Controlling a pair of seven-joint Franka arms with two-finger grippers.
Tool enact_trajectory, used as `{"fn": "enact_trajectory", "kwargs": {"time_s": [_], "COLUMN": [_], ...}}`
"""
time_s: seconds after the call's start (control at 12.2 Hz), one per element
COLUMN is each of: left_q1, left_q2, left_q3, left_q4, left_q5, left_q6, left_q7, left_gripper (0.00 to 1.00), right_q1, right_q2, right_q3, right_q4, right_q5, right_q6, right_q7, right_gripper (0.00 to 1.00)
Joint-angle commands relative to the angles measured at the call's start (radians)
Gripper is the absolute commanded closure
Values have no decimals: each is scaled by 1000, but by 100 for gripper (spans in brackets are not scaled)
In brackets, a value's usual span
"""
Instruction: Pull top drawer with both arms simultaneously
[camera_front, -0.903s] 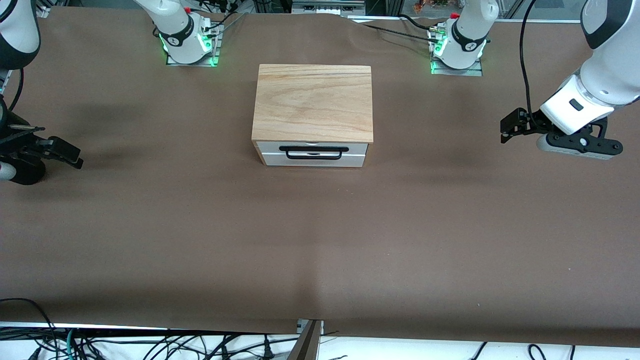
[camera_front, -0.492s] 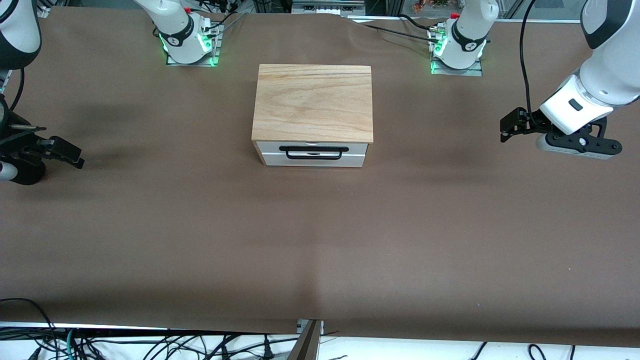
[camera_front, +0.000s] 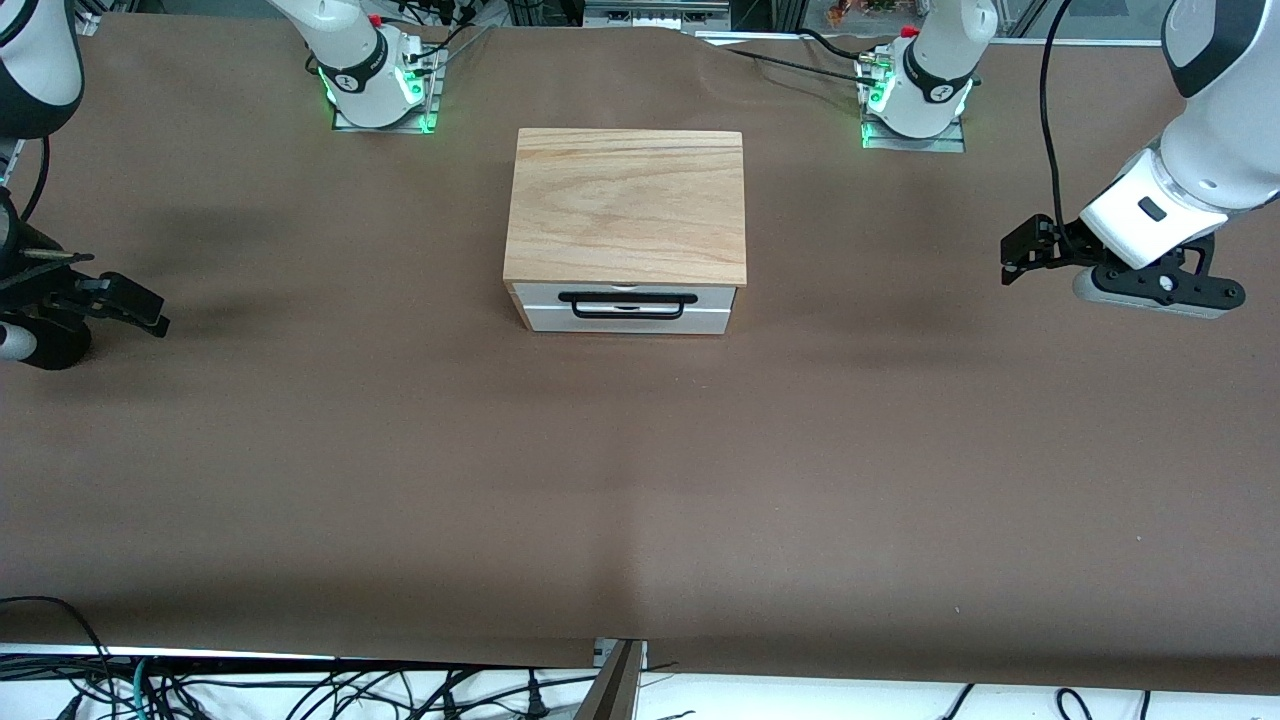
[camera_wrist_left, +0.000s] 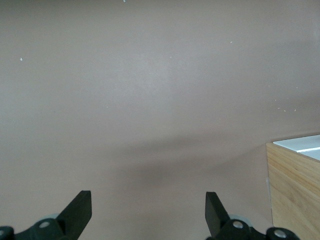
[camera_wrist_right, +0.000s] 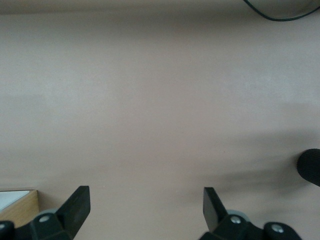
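Observation:
A box with a light wood top slab (camera_front: 626, 205) stands mid-table. Its top drawer (camera_front: 626, 307) has a white front and a long black wire handle (camera_front: 627, 303); it is shut and faces the front camera. My left gripper (camera_front: 1012, 255) hangs open and empty over the bare mat at the left arm's end of the table, well away from the box. My right gripper (camera_front: 140, 310) hangs open and empty over the mat at the right arm's end. The left wrist view shows open fingertips (camera_wrist_left: 80, 205) and a corner of the box (camera_wrist_left: 295, 180). The right wrist view shows open fingertips (camera_wrist_right: 77, 200) and a box corner (camera_wrist_right: 17, 207).
A brown mat (camera_front: 640, 480) covers the table. The two arm bases (camera_front: 375, 75) (camera_front: 915, 90) stand farther from the front camera than the box. Cables (camera_front: 300, 690) lie below the table's near edge.
Both grippers have shifted only very slightly. The drawer has stayed shut.

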Motion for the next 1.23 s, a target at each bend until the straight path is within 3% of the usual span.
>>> {"fn": "enact_trajectory", "kwargs": {"time_s": [0.0,1.15], "left_q1": [3,8], "left_q2": [12,15], "left_q3": [-6,-6], "left_q4": [32,32], "left_q5": [16,3], "left_q6": [-27,-30], "left_q7": [9,17], "left_gripper": [0,0], "right_q1": [-8,-10], "right_q2": [-8,-7], "right_q3": [10,10], "right_q4": [2,2], "right_q5": [-10,-9], "right_q6": [-12,-12], "right_q7": [1,-1], "right_gripper": [0,0]}}
